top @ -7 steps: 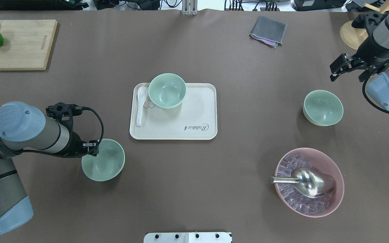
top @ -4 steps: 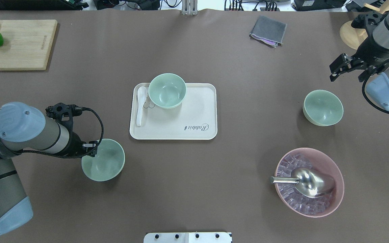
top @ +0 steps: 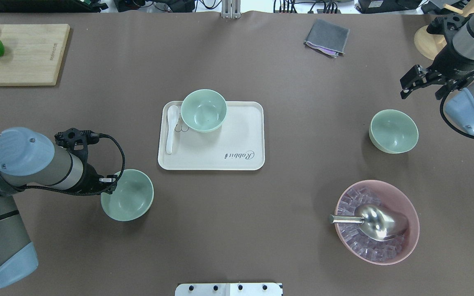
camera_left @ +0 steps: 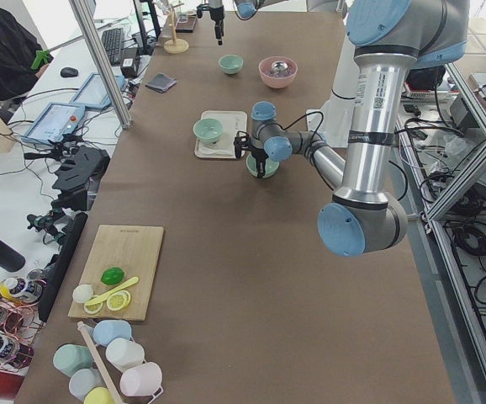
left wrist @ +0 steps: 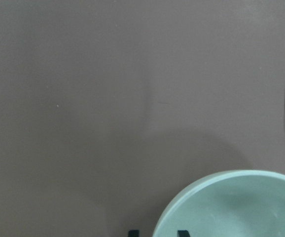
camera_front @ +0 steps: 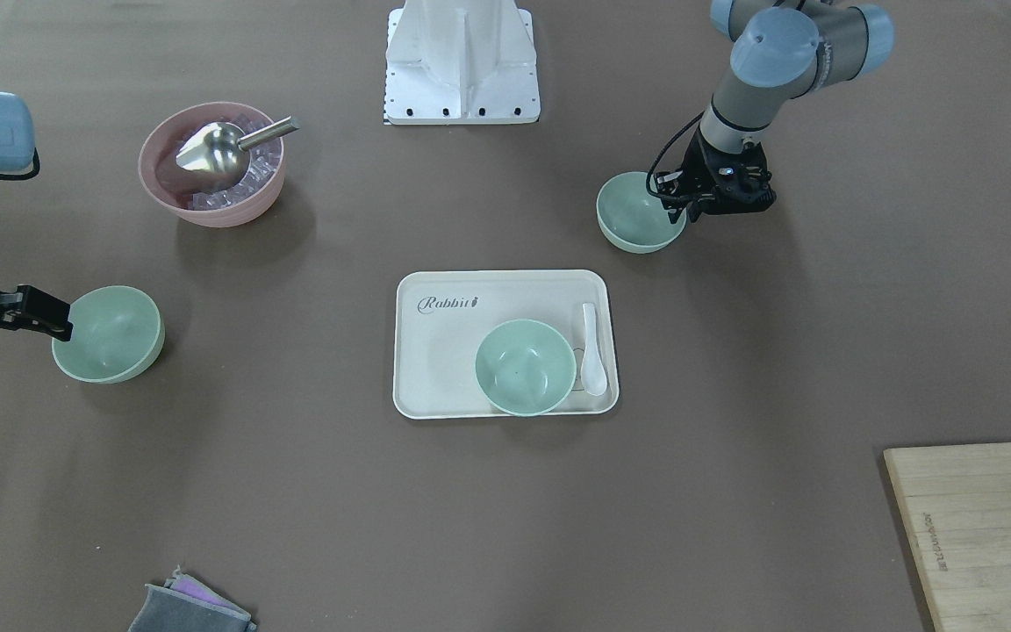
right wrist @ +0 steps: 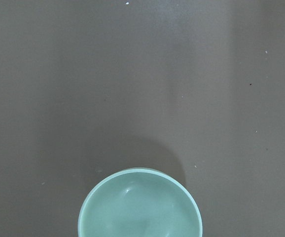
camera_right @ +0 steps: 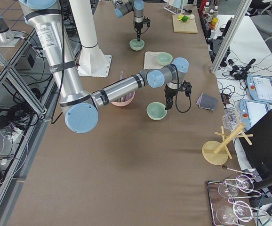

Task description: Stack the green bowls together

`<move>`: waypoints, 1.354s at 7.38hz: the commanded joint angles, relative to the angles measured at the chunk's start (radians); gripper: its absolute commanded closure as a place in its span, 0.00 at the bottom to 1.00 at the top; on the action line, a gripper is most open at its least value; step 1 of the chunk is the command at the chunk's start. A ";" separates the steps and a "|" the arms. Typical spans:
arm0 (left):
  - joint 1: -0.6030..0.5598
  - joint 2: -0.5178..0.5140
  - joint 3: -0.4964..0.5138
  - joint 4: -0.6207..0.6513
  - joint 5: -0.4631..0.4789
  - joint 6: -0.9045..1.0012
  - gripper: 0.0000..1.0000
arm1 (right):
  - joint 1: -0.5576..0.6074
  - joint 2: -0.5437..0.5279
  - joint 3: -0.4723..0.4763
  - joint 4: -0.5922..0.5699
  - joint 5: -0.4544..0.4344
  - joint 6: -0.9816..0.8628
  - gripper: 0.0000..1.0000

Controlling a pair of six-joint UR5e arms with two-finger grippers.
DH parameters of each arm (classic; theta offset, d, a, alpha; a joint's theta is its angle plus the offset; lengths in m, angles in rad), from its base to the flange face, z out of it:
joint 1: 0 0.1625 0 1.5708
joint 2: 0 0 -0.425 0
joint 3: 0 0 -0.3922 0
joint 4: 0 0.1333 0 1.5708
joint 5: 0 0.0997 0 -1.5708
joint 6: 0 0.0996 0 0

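Three pale green bowls are apart from each other. One (top: 132, 199) is at the front left, one (top: 203, 110) stands on the cream tray (top: 237, 160), and one (top: 393, 130) is at the right. My left gripper (top: 111, 183) is down at the front-left bowl's left rim. In the left wrist view its fingertips (left wrist: 182, 233) straddle that rim (left wrist: 241, 207), closing on it. My right gripper (top: 421, 87) is open and empty, above the table behind the right bowl. That bowl also shows in the right wrist view (right wrist: 140, 205).
A white spoon (top: 172, 127) lies on the tray beside the bowl. A pink bowl (top: 410, 197) with ice and a metal scoop (top: 379, 222) is at the front right. A cutting board (top: 27, 53) with fruit, a grey cloth (top: 327, 37) and a wooden stand (top: 426, 43) are at the back.
My left arm has shifted slightly and the front-left bowl has moved a little to the right with it. My right gripper has stayed in place.
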 commanded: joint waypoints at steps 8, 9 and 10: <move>-0.062 -0.006 -0.071 0.001 -0.129 0.006 1.00 | -0.003 0.002 0.010 0.001 0.001 0.005 0.00; -0.091 -0.011 -0.070 0.001 -0.158 0.006 1.00 | -0.003 0.000 0.008 0.001 -0.004 0.005 0.00; -0.100 -0.038 -0.062 0.010 -0.172 0.006 1.00 | -0.011 -0.001 0.005 0.001 -0.028 0.002 0.00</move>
